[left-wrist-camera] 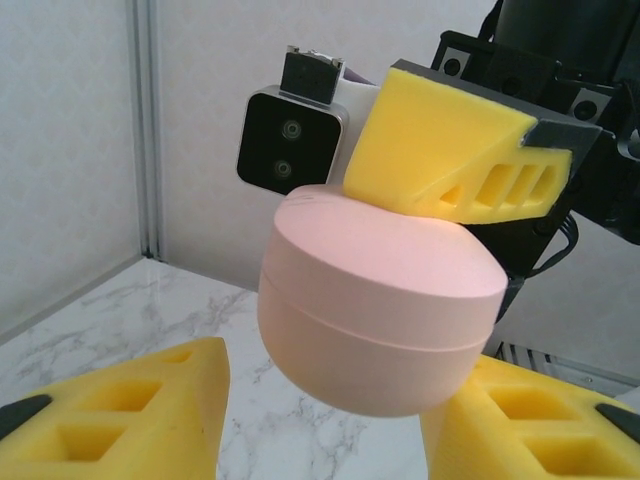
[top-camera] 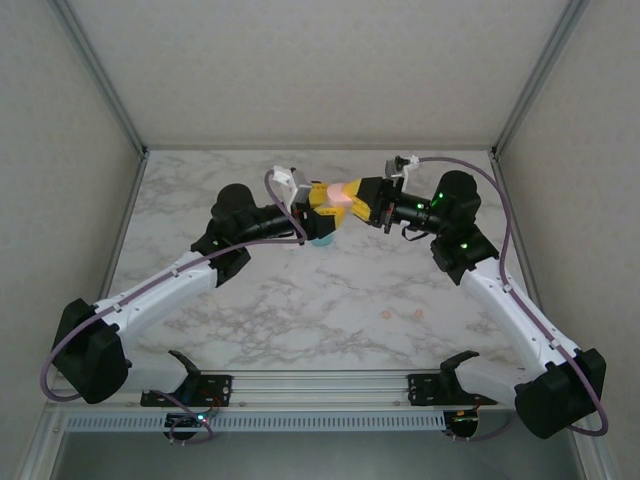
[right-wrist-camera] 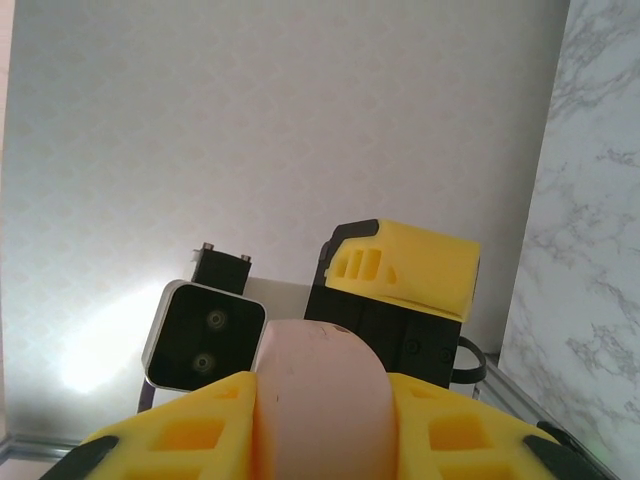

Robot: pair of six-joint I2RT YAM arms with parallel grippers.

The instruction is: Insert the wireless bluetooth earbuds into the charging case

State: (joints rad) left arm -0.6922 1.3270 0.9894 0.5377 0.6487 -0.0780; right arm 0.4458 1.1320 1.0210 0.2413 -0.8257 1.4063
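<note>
Pink charging case: clamped in right tool above bench; left tool parted, fingers either side of case.

Nothing legible
We make out no lettering, brand or number — the pink case and the marble tabletop look unmarked.

The table is white stone with grey swirls. A tiny pink earbud lies on its near right part. A second pink earbud lies near it, on its right, not touching. A round teal thing sits farther back, near the middle, half hidden.
</note>
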